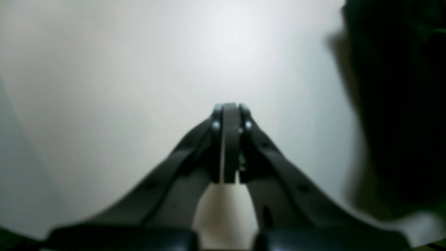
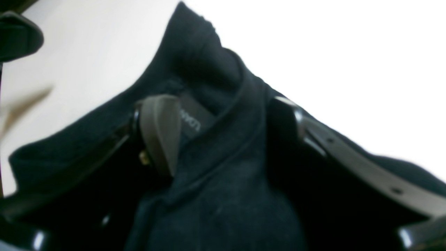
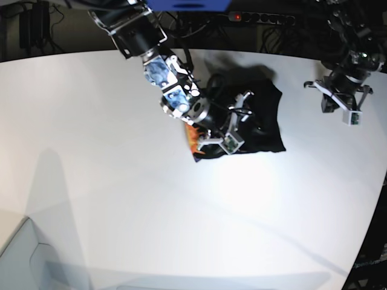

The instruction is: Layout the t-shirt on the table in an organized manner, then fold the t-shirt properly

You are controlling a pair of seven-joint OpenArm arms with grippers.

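Observation:
The black t-shirt (image 3: 263,115) lies crumpled at the back middle of the white table (image 3: 121,193), with an orange print (image 3: 191,136) showing at its left edge. My right gripper (image 3: 233,121) is above the shirt. In the right wrist view this right gripper (image 2: 230,125) stands open, its fingers (image 2: 160,132) above a raised fold of the t-shirt (image 2: 223,181) by the collar label. My left gripper (image 3: 340,103) hangs to the right of the shirt, apart from it. Over bare table (image 1: 122,69), the left gripper (image 1: 230,106) is shut with nothing in it.
The table's curved edge runs down the right side (image 3: 370,211), close to the left arm. Cables and a power strip (image 3: 260,18) lie behind the far edge. A dark blurred mass (image 1: 393,104) fills the right of the left wrist view.

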